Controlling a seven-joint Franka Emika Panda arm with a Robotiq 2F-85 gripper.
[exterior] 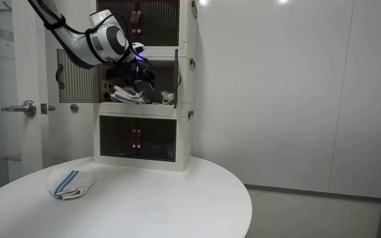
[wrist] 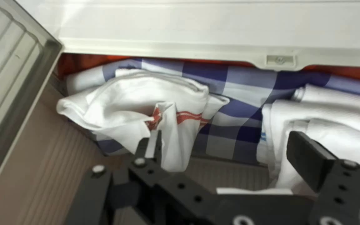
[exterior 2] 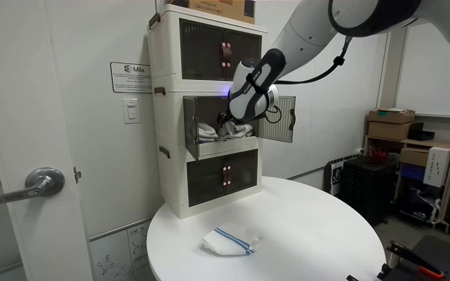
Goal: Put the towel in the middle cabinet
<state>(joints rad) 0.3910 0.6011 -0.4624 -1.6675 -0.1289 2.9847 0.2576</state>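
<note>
Pincer (wrist: 227, 150): here it is, right in the opening of the middle cabinet (exterior 2: 170, 121), jaws spread wide, nothing in their hold!
Arm (exterior: 111, 39): reaching in from the top in both exterior views, wrist dipped low over the cloths.
Doors (exterior: 79, 76): both on the middle cabinet swung out.
Red-striped towel (wrist: 155, 103): inside that cabinet, crumpled, lying over a blue-and-white checked cloth (wrist: 242, 84); one finger (wrist: 142, 150) overlaps it in the wrist view, touching or just above, can't call it.
Folded white cloths (wrist: 339, 106): piled by the opposite finger, a speck of blue at the edge.
Blue-striped towel (exterior 2: 231, 239): out on the round white surface (exterior 2: 318, 230), folded flat, near the lower cabinet (exterior 2: 206, 180), well apart from the pincer.
Task's towel: which one is meant, no telling; red stripes are in the middle cabinet, blue stripes on the surface.
Upper cabinet (exterior 2: 201, 50): closed, and so is the lower.
</note>
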